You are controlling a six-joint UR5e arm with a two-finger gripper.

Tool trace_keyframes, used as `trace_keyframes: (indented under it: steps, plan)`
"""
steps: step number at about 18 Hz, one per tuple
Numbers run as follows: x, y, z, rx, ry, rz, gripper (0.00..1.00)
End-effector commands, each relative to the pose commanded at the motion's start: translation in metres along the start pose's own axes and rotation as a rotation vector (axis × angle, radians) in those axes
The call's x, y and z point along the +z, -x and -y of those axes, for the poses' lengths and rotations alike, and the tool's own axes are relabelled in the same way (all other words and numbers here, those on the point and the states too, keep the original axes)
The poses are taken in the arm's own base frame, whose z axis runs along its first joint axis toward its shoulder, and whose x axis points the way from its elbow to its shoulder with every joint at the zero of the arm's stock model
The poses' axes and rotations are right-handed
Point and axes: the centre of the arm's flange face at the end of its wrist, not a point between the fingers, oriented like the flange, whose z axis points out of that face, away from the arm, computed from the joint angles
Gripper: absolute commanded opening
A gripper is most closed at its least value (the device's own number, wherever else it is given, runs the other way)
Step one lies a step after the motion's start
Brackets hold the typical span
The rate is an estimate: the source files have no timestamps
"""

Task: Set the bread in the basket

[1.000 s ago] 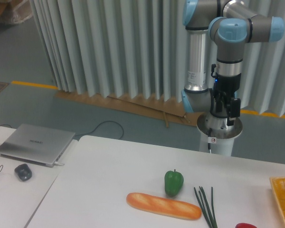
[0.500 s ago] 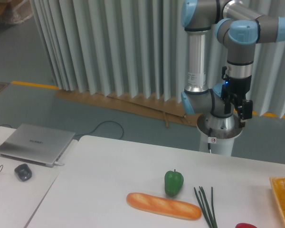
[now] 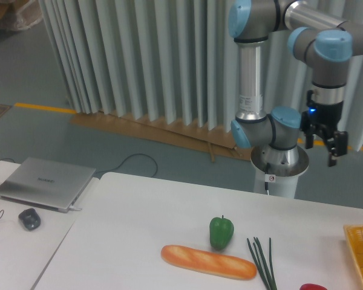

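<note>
Bread (image 3: 209, 262): a long orange-golden baguette-shaped loaf w/ paler diagonal slashes and rounded ends, lying flat on the white worktop (image 3: 139, 223) near the front edge of the view. Its long axis runs roughly left-right across the frame, tilted slightly so the right end sits a little lower in the picture than the left. A green pepper (image 3: 221, 232) stands just behind the loaf's middle, touching or nearly touching it; exact contact can't be told. A bunch of thin green stalks (image 3: 263, 263) lies just beside the loaf's right end, running front to back. A red item (image 3: 313, 287) peeks in at the bottom edge, mostly cut off.

Basket (image 3: 358, 251): yellow-orange lattice, only its left part visible at the far right edge, well apart from the bread, w/ something yellow inside.

End effector (image 3: 325, 142) hangs high above and behind the worktop, to the right of the arm's base column (image 3: 280, 169), pointing down, w/ nothing in its grip; fingers appear apart, though how wide can't be told at this size.

At left, a closed grey laptop (image 3: 43, 183) and a dark mouse (image 3: 29, 218) sit on an adjoining surface.
</note>
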Motion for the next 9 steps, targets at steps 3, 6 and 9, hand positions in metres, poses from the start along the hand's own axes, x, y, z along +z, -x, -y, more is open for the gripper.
trace_keyframes:
  steps: [3, 6, 9]
  plan:
    - [0.002, 0.006, -0.009, 0.000, 0.000, -0.004, 1.00]
    - [0.013, 0.019, -0.016, -0.009, 0.000, -0.022, 1.00]
    - [0.016, 0.030, -0.015, -0.006, 0.000, -0.012, 1.00]
